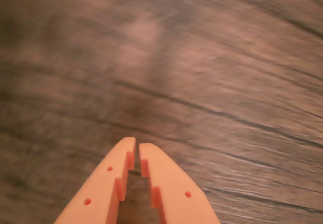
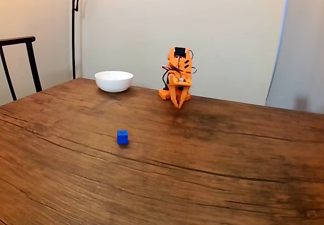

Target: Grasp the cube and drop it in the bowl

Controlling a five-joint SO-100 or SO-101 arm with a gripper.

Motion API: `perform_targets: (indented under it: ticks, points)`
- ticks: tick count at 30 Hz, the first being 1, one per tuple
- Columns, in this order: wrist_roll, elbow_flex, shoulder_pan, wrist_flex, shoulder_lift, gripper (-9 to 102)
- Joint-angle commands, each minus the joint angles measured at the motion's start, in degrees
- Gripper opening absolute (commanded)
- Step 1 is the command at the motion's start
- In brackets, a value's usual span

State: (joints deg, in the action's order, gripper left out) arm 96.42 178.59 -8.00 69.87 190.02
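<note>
A tiny bright-blue cube (image 2: 122, 137) rests on the wooden table (image 2: 212, 164), left of centre in the fixed view. Far back on the left sits the white bowl (image 2: 114, 80), near the table's rear edge. The orange arm is folded up at the back of the table, its gripper (image 2: 179, 105) pointing down just above the wood, well behind and to the right of the cube. In the wrist view the two orange fingers meet at the gripper (image 1: 137, 144), shut with nothing between them, over bare blurred wood (image 1: 212, 72).
A dark chair (image 2: 20, 63) stands at the left beyond the table edge. A lamp pole (image 2: 74, 27) rises behind the bowl against the wall. Open wood lies between the arm, the cube and the bowl.
</note>
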Motion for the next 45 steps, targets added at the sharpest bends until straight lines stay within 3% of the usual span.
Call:
perform_targets:
  ticks: [1,7,16,21,33,37,45]
  points:
    - [0.53,-0.35,2.46,-3.78,0.26,-1]
    - [-0.18,-0.35,3.87,-5.63,0.26,-1]
    - [-0.09,-0.53,8.79,-17.84,0.26,-1]
    - [0.70,-6.33,9.67,-17.14,-0.62,0]
    - [0.00,-17.84,23.38,-15.29,-0.79,0]
    - [-4.39,-19.78,23.82,-15.29,-1.14,0]
    - [-4.39,-29.97,25.05,-19.42,-17.67,0]
